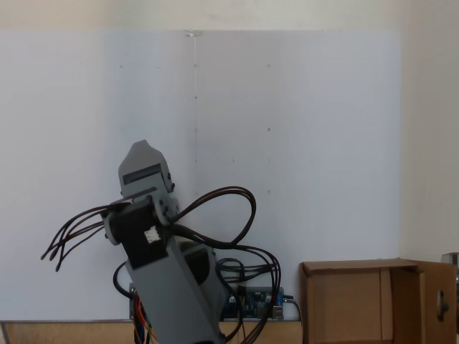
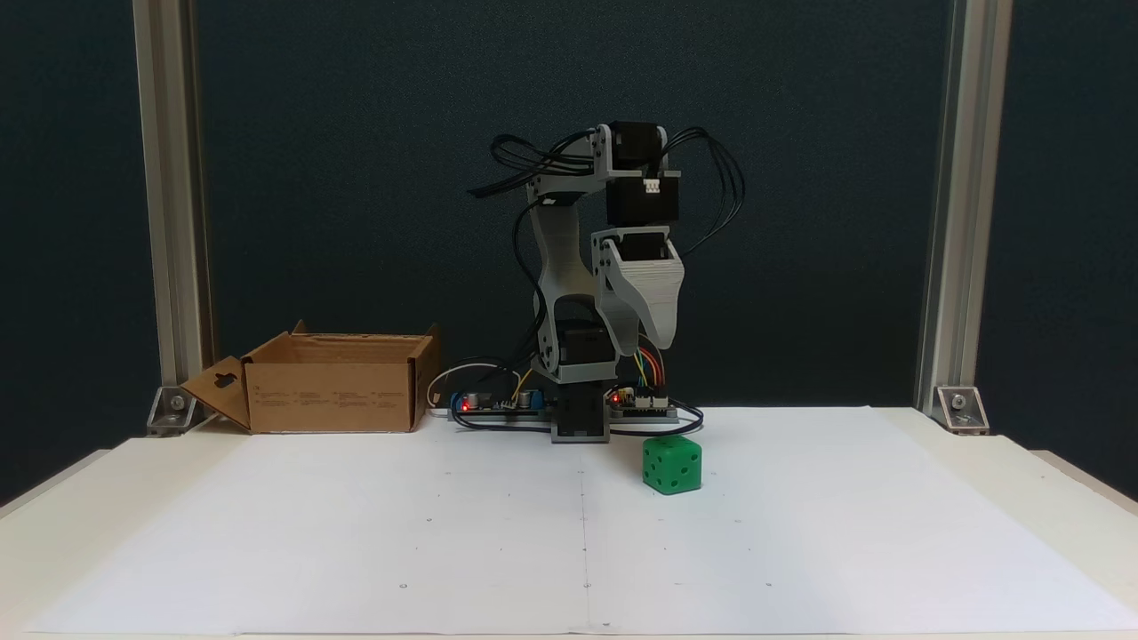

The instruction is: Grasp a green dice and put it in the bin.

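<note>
The green dice point(image 2: 672, 464) sits on the white paper just in front of the arm's base, slightly right of it in a fixed view. My gripper point(image 2: 647, 345) hangs pointing down, well above the dice and a little to its left, with its jaws open and nothing between them. The other fixed view shows the gripper point(image 1: 143, 149) from above, with the arm folded. The bin point(image 2: 333, 384), a brown cardboard box with open flaps, stands at the back left of the table, and in the other fixed view the bin point(image 1: 358, 301) is at the lower right.
Circuit boards and looping cables point(image 2: 498, 404) lie beside the arm's base point(image 2: 580, 418). Aluminium posts point(image 2: 173, 204) stand at both back corners. White paper point(image 2: 569, 533) covers the table in front of the arm.
</note>
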`<state>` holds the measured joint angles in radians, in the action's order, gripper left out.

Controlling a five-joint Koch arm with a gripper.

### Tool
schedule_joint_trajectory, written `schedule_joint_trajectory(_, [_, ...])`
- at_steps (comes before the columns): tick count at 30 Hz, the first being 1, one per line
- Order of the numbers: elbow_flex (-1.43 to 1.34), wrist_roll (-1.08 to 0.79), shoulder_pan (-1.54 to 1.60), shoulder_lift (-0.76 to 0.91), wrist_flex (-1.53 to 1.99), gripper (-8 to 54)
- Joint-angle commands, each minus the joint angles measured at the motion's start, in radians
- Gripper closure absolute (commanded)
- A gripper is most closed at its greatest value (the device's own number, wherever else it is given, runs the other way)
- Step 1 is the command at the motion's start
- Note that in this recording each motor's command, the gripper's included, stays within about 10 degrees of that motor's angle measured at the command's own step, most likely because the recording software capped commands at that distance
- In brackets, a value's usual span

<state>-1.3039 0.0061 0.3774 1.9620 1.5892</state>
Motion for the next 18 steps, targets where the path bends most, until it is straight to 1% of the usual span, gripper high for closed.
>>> schedule_joint_trajectory(1, [0.035, 0.054, -0.003, 0.005, 0.041, 1.6])
schedule_joint_trajectory(7, [-0.040, 0.049, 0.015, 0.012, 0.037, 1.5])
schedule_joint_trajectory(11, [-0.107, 0.049, 0.018, 0.057, 0.032, 1.6])
schedule_joint_trajectory(15, [-0.146, 0.051, 0.020, 0.063, 0.025, 1.6])
schedule_joint_trajectory(18, [-0.172, 0.051, 0.021, 0.064, -0.040, 1.6])
